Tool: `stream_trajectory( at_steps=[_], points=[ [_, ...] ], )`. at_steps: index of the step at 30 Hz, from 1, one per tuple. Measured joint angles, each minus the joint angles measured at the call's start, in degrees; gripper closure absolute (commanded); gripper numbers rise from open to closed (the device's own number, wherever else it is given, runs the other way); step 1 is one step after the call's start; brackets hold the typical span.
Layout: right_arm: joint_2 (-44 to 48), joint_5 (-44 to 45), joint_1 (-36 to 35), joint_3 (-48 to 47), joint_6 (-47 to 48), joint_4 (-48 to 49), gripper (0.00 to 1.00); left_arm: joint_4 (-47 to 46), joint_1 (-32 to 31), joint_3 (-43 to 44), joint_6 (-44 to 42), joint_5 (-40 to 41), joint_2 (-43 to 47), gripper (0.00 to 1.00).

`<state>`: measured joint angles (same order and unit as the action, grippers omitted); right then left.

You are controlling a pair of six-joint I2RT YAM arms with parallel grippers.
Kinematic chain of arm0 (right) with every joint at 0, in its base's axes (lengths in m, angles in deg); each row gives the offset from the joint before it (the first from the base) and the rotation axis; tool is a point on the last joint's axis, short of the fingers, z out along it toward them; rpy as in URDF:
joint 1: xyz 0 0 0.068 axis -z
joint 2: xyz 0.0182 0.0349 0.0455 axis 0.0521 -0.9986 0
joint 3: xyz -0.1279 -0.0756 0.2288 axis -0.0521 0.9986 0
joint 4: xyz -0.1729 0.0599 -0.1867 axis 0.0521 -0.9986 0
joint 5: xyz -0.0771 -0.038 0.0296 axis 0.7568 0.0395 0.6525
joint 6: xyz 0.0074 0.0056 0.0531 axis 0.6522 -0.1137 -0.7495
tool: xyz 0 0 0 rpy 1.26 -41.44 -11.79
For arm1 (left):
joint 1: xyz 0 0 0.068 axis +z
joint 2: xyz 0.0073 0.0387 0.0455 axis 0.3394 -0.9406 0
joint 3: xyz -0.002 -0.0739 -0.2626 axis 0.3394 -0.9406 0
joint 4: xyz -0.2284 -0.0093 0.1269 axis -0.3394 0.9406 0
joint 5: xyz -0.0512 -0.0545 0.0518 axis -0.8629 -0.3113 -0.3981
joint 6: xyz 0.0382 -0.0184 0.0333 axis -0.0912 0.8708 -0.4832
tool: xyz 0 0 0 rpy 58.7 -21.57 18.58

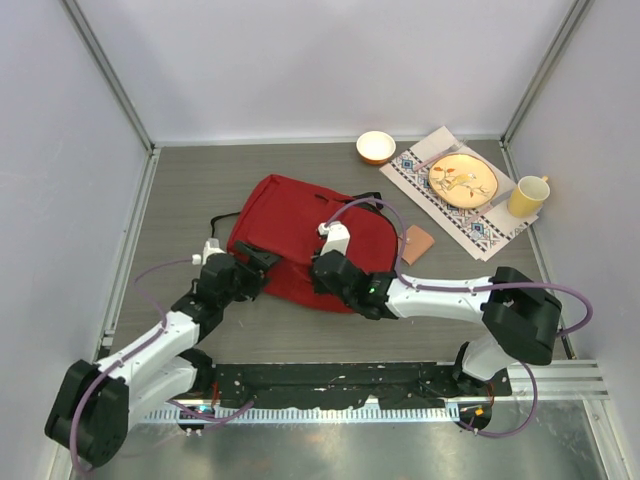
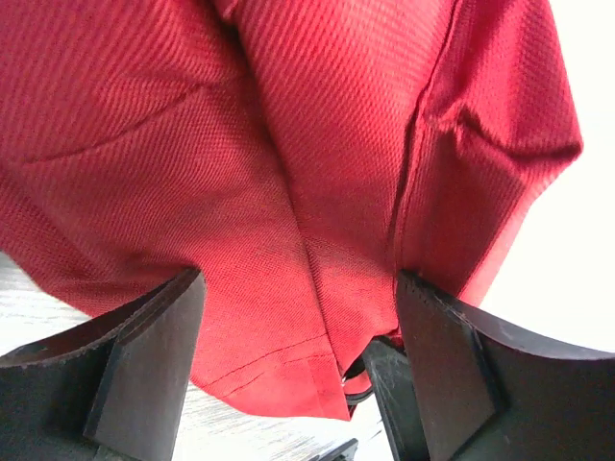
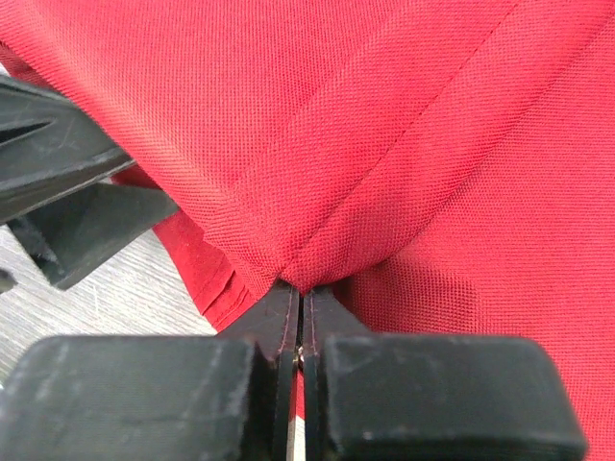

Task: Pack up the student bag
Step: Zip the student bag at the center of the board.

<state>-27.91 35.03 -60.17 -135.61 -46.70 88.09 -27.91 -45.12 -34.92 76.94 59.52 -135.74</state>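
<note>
Right hand pinches the lower edge of the student bag, centre frame. Left hand, open, seemingly straddles that hem just leftward.

White walls enclose a grey wood-grain table.

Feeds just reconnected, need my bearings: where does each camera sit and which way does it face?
Top external: above and behind the bases, looking down at the table and student bag; both arms show.
Left wrist: close on bag fabric, framed by the open left pincer.
Right wrist: close on the fabric; right pincer shut on it.
Shared: all show the bag.
</note>
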Motion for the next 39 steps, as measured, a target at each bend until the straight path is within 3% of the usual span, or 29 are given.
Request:
stream_trajectory(
  at_steps=[5,6,8,14,29,39],
  points=[
    [0.8,-1.5,0.0,1.8,0.7,0.8,0.99,-7.2,-0.2,0.0,0.1,-1.2,-6.5,0.44],
    [0.8,-1.8,-0.1,1.9,0.9,0.8,0.99,-8.3,-0.2,0.0,0.2,-1.4,-7.6,0.53],
    [0.8,-2.2,-0.2,1.9,1.2,0.8,0.99,-11.1,-0.2,0.0,0.4,-1.7,-9.8,0.59],
    [0.8,-2.7,-0.3,1.9,2.3,1.1,0.99,-14.9,-0.2,0.0,0.4,-2.1,-12.3,0.98],
    [1.4,-1.0,-0.6,1.8,2.7,1.1,0.99,-10.9,0.3,0.0,-1.7,-1.6,-5.5,1.00],
    [8.1,-3.4,-1.1,6.1,2.6,4.3,0.99,-8.3,6.0,0.0,-3.2,-11.6,-0.4,1.00]
  ],
)
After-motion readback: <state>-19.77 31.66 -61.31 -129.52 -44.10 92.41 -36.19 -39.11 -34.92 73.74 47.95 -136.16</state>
